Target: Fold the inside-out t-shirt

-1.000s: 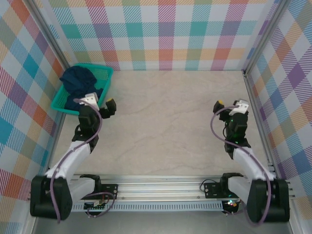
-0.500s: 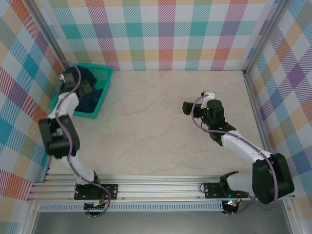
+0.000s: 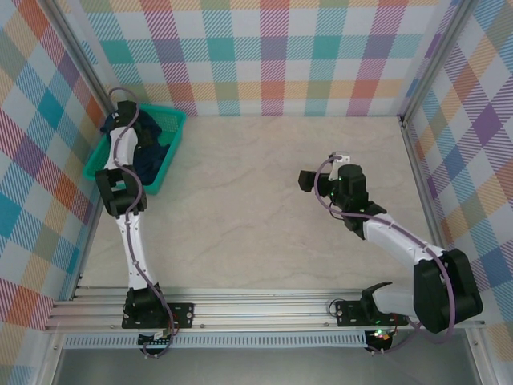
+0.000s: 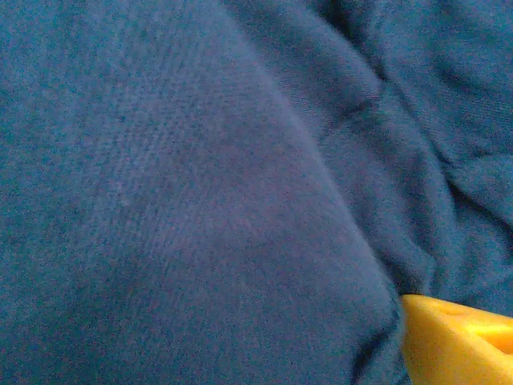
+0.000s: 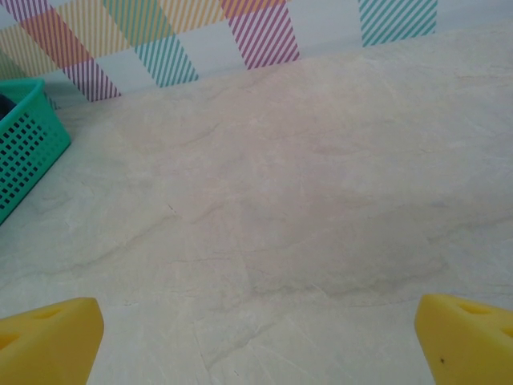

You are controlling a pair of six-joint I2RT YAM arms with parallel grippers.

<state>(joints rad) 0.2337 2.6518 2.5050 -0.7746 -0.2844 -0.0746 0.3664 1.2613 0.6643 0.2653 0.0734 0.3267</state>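
far left, at the back corner of the table: a teal mesh basket (image 3: 178,128) set against the left wall. the dark navy t-shirt (image 3: 152,148) lies bunched inside it, not yet spread out. the left arm reaches over the basket and the left gripper (image 3: 131,128) is down among the cloth. from the left wrist, soft knit fabric (image 4: 200,200) in rounded folds sits right up against the lens, and one yellow fingertip (image 4: 449,341) presses into it at the lower right. with its partner out of frame, this pincer still stands wide and is not yet pinching the shirt.

how it will likely handle: light, limp, not fragile and not slippery. it should drape and stretch rather than hold a shape, and a pinch may gather several layers at once. a raised ridge of a fold looks the easiest place to grab for lifting it out. a hem, shoulder or collar would suit spreading better, but none can be picked out in the heap.

centre: the table (image 3: 264,224) is a pale, smooth, marble-patterned surface, flat and bare, with plenty of room to lay the shirt flat.

right: the right gripper (image 3: 307,178) hangs over the middle-right of the table, well apart from the basket, its yellow jaws spread wide with nothing between them (image 5: 256,337).

pastel plaid walls (image 3: 272,56) enclose the left, back and right sides.
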